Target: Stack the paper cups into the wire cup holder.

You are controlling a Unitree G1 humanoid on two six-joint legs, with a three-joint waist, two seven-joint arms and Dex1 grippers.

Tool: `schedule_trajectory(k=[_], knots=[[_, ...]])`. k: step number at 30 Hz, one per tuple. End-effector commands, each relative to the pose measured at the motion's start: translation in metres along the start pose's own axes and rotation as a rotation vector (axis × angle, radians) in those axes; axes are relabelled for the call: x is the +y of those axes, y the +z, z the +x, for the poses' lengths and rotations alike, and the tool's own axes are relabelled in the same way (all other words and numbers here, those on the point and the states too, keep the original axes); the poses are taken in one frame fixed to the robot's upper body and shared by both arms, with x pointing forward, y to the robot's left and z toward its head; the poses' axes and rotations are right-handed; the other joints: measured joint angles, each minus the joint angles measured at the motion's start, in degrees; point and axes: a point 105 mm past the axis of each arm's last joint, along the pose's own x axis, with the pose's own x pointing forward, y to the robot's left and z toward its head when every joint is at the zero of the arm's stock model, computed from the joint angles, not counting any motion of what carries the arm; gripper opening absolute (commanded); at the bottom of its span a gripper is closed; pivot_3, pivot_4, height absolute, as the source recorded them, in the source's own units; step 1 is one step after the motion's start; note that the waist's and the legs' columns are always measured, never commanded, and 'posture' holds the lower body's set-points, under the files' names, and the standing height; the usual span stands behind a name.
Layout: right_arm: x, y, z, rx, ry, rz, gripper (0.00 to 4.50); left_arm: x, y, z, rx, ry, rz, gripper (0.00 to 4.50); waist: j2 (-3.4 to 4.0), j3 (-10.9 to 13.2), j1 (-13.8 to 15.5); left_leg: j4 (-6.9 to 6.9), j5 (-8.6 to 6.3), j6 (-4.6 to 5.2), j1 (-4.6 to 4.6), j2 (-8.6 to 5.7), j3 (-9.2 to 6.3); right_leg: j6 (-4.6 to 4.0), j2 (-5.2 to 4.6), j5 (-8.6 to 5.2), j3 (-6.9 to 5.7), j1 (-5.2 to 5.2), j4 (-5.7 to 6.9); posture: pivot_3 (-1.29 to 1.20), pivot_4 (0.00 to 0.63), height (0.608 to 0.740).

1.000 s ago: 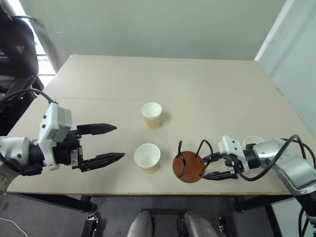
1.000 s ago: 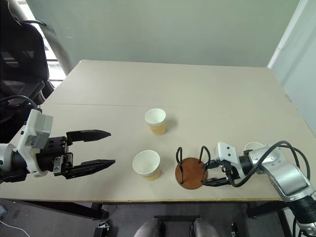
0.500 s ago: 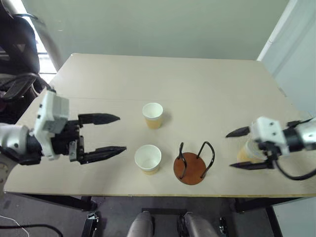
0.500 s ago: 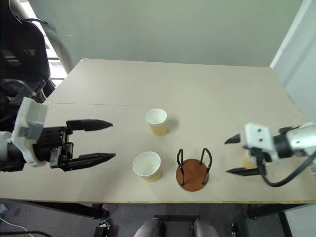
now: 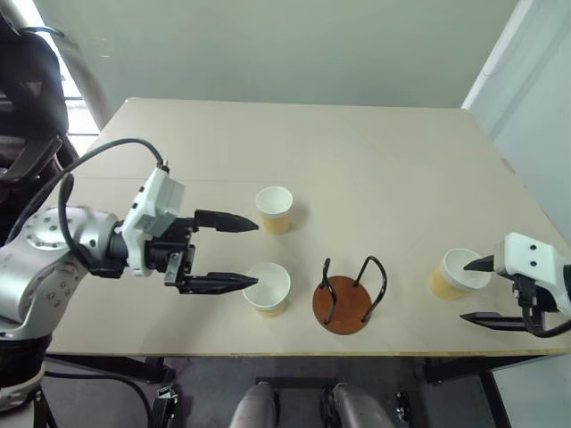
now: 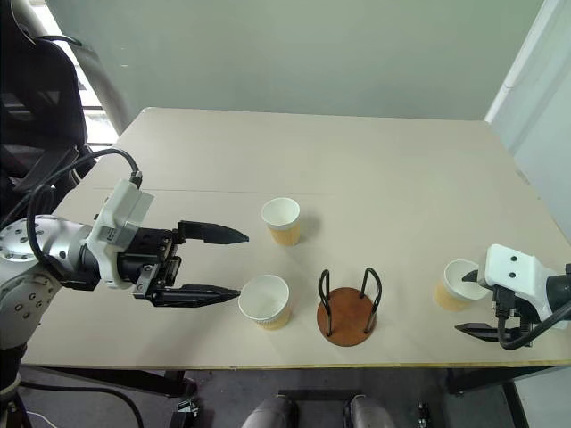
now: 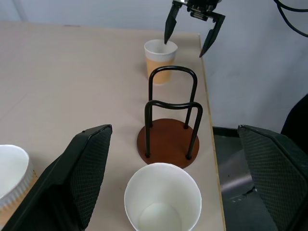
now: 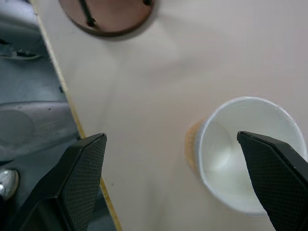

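Both grippers stood with their fingers spread wide and held nothing. On the robot's left, the left gripper reached in level over the table, its two black fingers pointing toward the middle. One fingertip lay close to the rim of the near cup, and the other pointed at the far cup; whether the lower tip actually touched the near cup's rim could not be judged from the head views. In the left wrist view that near cup sat upright between the two fingers, its white inside empty.

Beside the near cup, toward the robot's right, stood the wire cup holder: a reddish-brown disc with two black wire loops upright on it and no cup inside. It sat near the table's front edge, apart from every cup.

Well over to the right, the third cup stood upright near the right front corner of the table. The right gripper hung just beside it at the table's edge, one fingertip over the cup's rim, the other out past it toward the front edge. In the right wrist view this cup lay between the open fingers, with the holder's disc farther along the edge.
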Motion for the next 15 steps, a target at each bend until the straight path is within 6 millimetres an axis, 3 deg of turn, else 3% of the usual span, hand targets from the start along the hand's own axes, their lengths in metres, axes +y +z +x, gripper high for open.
schedule_trajectory(k=[1,9,12,15], knots=[[-0.004,0.003,0.006,0.023,-0.018,-0.041,4.46,-0.001,0.007,-0.002,-0.010,0.000,0.040,4.50,0.00,0.0,0.0,0.00,0.03,0.04,-0.01,0.00,0.00,0.03,0.00,0.01,0.00,0.01,0.00,0.00,0.150,0.740],[-0.012,-0.010,0.024,0.060,-0.006,-0.033,4.46,-0.005,0.009,-0.010,0.004,0.034,0.041,4.50,0.01,0.0,0.1,0.02,0.07,0.15,-0.04,-0.03,-0.01,0.23,0.00,0.07,0.09,0.00,-0.01,0.00,0.150,0.740],[-0.012,-0.010,0.028,0.060,0.008,-0.038,3.85,-0.006,0.009,-0.011,0.009,0.045,0.038,4.50,0.01,0.0,0.2,0.01,0.07,0.16,-0.04,-0.03,-0.01,0.23,0.00,0.07,0.09,0.00,-0.01,0.00,0.150,0.740],[-0.016,-0.010,0.029,0.059,0.008,-0.041,2.79,-0.008,0.010,-0.011,0.009,0.050,0.037,4.50,0.01,0.0,0.2,0.02,0.07,0.17,-0.04,-0.03,-0.01,0.24,0.00,0.08,0.09,0.01,-0.01,0.00,0.150,0.740]])
